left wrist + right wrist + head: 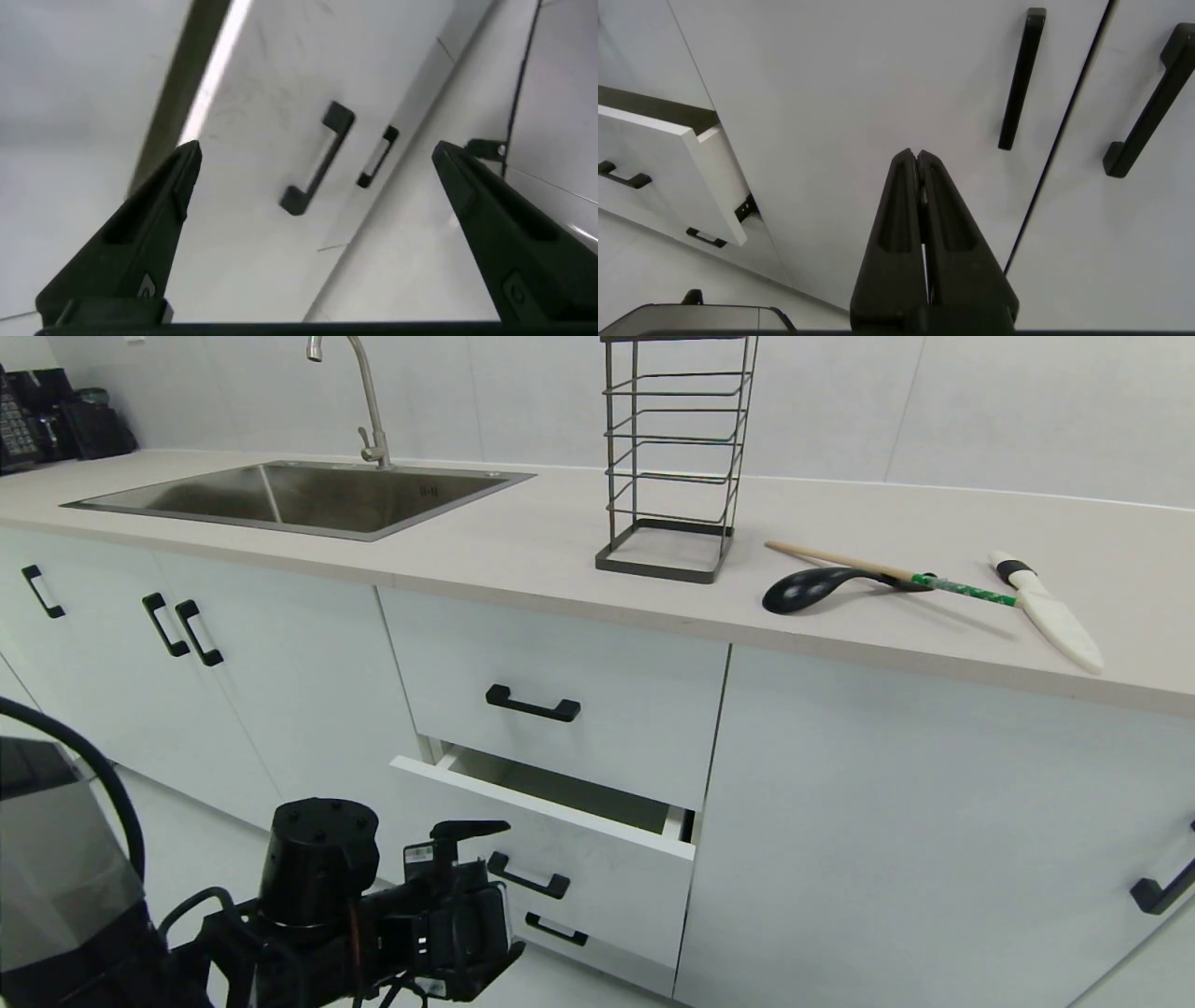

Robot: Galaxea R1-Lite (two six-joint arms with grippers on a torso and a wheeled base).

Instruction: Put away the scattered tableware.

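Note:
On the counter's right part lie a black spoon [803, 588], wooden chopsticks with a green end [962, 586] crossing its handle, and a white knife with a black band [1050, 614]. Below, the middle drawer [551, 821] stands partly pulled out; its edge also shows in the right wrist view [663, 159]. My left gripper [495, 896] is low in front of that drawer, open, with nothing between its fingers. In the left wrist view the open gripper [318, 149] frames the drawer's black handle [316, 161], a short way off. My right gripper [916, 159] is shut and empty, facing white cabinet doors.
A tall wire rack [672, 457] stands mid-counter, left of the tableware. A steel sink [299, 497] with a tap [369, 401] is at the back left. A closed drawer with a black handle [532, 703] sits above the open one. Cabinet doors carry black handles [1018, 79].

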